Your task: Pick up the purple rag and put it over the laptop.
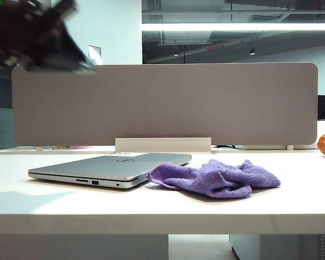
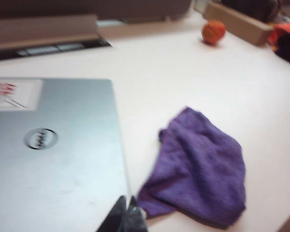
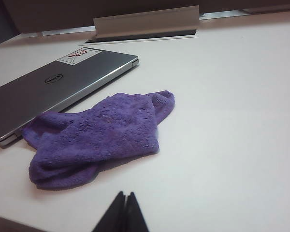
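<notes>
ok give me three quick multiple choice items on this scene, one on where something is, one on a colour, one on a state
1. Where does the purple rag lie?
A. draped over the laptop's lid
B. on the table beside the laptop
C. held in a gripper

2. What colour is the round fruit at the table's far edge?
A. green
B. orange
C. white

3. How is the laptop?
A. closed and flat
B. open, screen up
C. standing on its side

Answers:
1 B, the rag rests on the table next to the laptop's edge, and the lid is bare.
2 B, it shows orange in the left wrist view.
3 A, the lid with its round logo faces up, flat on the table.

The left gripper and right gripper are both shut and hold nothing.
</notes>
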`<action>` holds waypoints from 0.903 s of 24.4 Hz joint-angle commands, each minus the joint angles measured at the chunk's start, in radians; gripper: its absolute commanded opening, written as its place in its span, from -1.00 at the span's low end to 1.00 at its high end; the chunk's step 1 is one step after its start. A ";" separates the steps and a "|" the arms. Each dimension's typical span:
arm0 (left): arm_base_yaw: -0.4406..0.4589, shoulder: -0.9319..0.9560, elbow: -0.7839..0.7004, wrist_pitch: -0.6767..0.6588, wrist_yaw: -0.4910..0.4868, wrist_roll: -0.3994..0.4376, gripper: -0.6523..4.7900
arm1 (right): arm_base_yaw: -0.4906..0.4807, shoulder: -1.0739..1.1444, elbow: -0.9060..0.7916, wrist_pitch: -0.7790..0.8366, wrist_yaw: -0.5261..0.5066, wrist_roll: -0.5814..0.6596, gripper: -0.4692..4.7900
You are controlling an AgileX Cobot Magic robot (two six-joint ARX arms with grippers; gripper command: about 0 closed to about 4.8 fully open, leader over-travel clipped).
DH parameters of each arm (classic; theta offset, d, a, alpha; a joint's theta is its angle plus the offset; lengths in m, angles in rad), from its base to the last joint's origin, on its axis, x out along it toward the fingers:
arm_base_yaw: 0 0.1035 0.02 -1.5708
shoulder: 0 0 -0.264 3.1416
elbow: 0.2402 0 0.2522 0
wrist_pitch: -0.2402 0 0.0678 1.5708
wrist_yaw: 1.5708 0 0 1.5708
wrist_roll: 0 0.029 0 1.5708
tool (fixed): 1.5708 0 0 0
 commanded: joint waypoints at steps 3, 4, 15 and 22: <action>-0.087 0.184 0.110 0.019 -0.016 0.000 -0.78 | 0.001 -0.002 -0.004 0.018 -0.002 0.000 -0.74; -0.107 0.236 0.147 0.019 -0.028 0.000 -0.78 | 0.001 -0.002 -0.004 0.018 -0.002 0.000 -0.74; -0.214 0.503 0.372 0.014 -0.068 0.001 -0.78 | 0.001 -0.001 -0.004 0.018 0.003 0.000 -0.74; -0.239 0.608 0.427 0.011 -0.108 0.002 -0.78 | 0.001 -0.001 -0.004 0.018 0.002 0.000 -0.74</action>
